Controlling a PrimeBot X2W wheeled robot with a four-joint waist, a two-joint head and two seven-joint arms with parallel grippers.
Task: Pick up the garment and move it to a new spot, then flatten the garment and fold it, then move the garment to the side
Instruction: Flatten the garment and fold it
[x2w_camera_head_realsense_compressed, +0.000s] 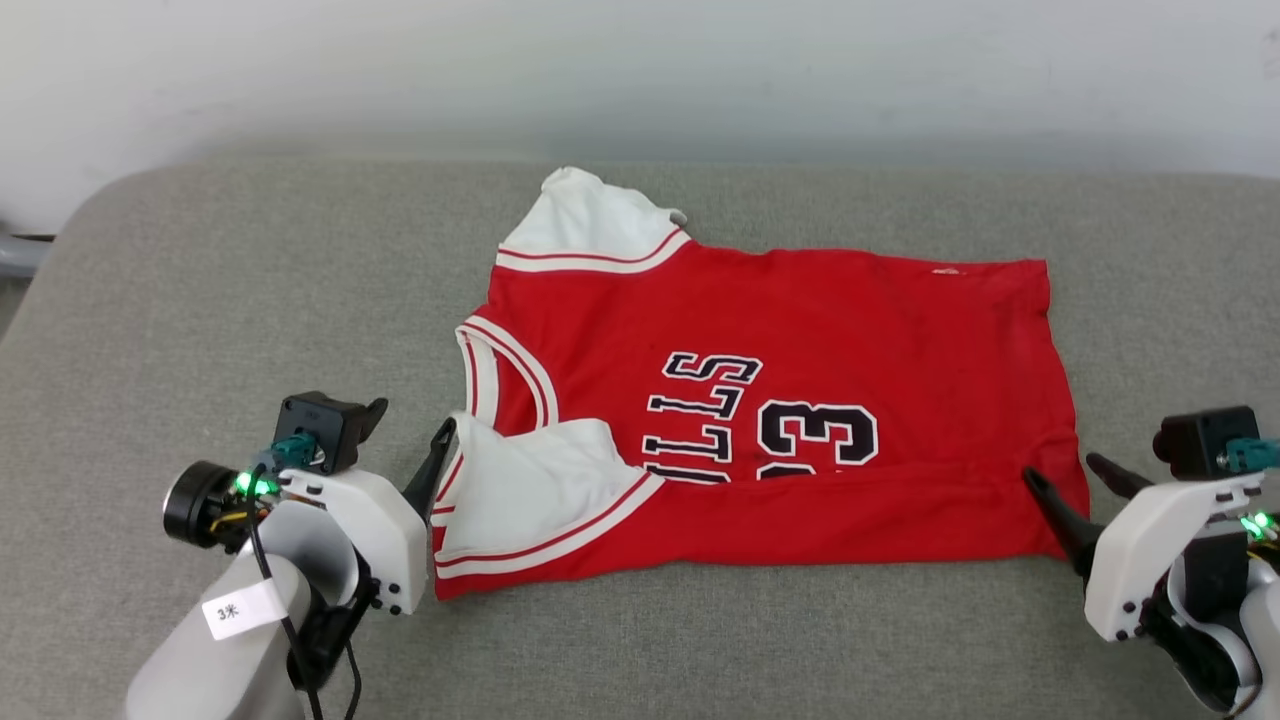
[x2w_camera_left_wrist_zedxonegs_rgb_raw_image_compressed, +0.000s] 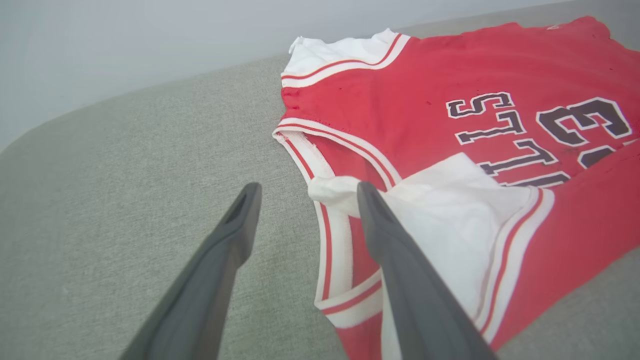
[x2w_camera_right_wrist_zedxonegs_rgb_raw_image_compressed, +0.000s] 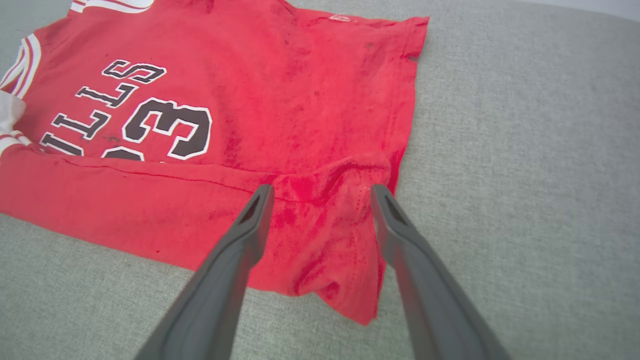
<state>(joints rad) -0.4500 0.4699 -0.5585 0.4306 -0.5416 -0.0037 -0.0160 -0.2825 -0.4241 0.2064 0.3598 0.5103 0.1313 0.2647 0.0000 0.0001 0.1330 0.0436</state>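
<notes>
Garment (x2w_camera_head_realsense_compressed: 800, 350), a red jersey shirt with white sleeves and black lettering, lies mid-frame on a grey padded surface (x2w_camera_head_realsense_compressed: 200, 280), near edge folded over the lettering; left gripper (x2w_camera_left_wrist_zedxonegs_rgb_raw_image_compressed: 308, 189) at the sleeve end and right gripper (x2w_camera_right_wrist_zedxonegs_rgb_raw_image_compressed: 322, 190) at the hem corner stand with jaws released and empty, evidently poised for the next fold.

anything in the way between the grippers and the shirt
Nothing visible does. The left gripper is open at the collar end of the shirt, and the right gripper is open over its hem corner, on the grey cushion.
</notes>
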